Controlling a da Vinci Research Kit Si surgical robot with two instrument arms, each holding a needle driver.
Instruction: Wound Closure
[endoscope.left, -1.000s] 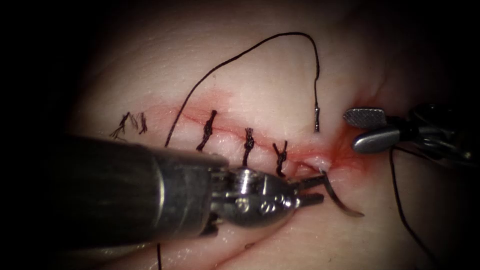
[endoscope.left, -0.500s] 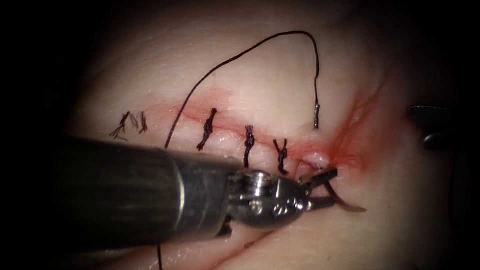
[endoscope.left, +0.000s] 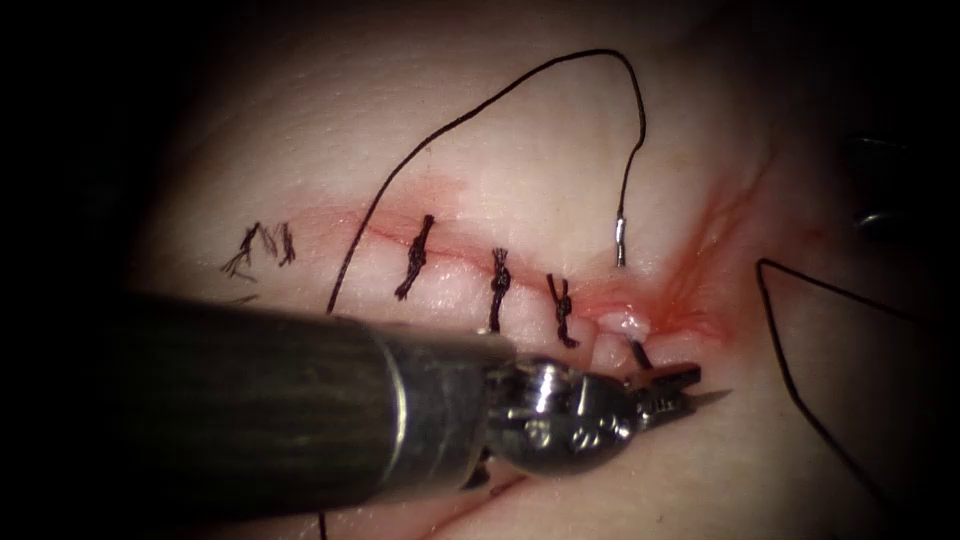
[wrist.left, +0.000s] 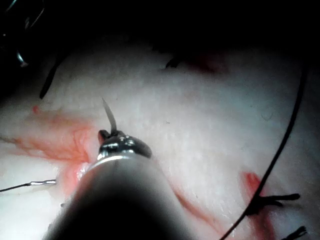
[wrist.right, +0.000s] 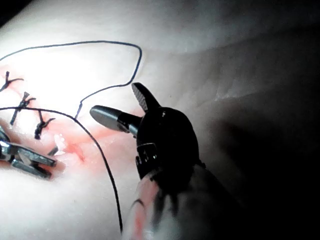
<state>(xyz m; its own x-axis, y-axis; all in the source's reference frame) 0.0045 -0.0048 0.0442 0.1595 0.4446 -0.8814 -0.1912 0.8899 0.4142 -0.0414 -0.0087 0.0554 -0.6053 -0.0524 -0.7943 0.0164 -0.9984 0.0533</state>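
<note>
My left tool (endoscope.left: 675, 385) reaches in from the left, its jaws shut on the curved needle (endoscope.left: 637, 352) near the tip, just below the right end of the cut (endoscope.left: 625, 320). The needle sits in the tissue (endoscope.left: 520, 170): its tip pokes out past the jaws, and its swaged end (endoscope.left: 620, 245) stands above the cut. In the left wrist view the needle (wrist.left: 109, 117) juts from the left tool (wrist.left: 111, 136). Black thread (endoscope.left: 470, 115) arcs from the swage up and leftward. My right tool (wrist.right: 116, 100) hangs open and holds nothing, off to the right of the wound.
Three knotted stitches (endoscope.left: 497, 285) close the cut's left and middle, with frayed cut thread ends (endoscope.left: 260, 245) further left. Red fluid (endoscope.left: 700, 270) stains the right end. A second strand of thread (endoscope.left: 795, 350) lies to the right. The left shaft (endoscope.left: 250, 400) covers the near tissue.
The left tool slid right and its jaws, open around the needle before, closed near the tip. The right tool drew back to the right. A thread strand appeared at the right.
</note>
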